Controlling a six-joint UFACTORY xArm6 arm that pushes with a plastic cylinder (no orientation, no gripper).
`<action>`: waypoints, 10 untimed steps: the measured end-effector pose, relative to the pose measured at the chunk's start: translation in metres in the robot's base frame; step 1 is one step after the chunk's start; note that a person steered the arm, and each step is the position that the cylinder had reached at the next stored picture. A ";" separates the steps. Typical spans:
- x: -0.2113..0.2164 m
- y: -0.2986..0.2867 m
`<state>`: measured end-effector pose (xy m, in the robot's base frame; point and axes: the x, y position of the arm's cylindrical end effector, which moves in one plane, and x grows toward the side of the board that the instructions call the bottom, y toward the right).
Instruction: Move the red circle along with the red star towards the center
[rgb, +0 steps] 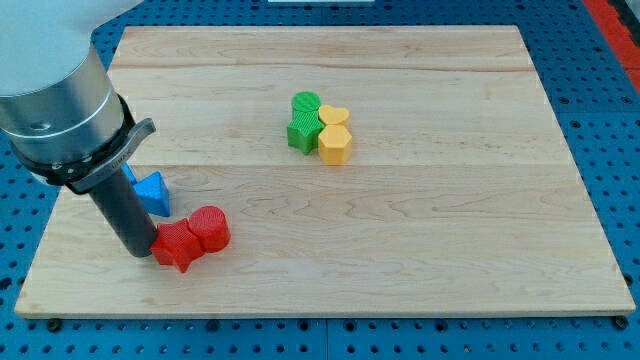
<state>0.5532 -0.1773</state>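
The red star and the red circle lie side by side, touching, near the view's bottom left of the wooden board. My tip sits at the star's left side, touching it. The dark rod and the arm's grey body rise above it toward the view's top left.
A blue triangle lies just above the red pair; a blue block behind the rod is mostly hidden. A green circle, green star, yellow heart and yellow hexagon cluster near the board's centre.
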 end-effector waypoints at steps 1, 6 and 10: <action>0.002 0.023; 0.017 0.082; -0.012 0.112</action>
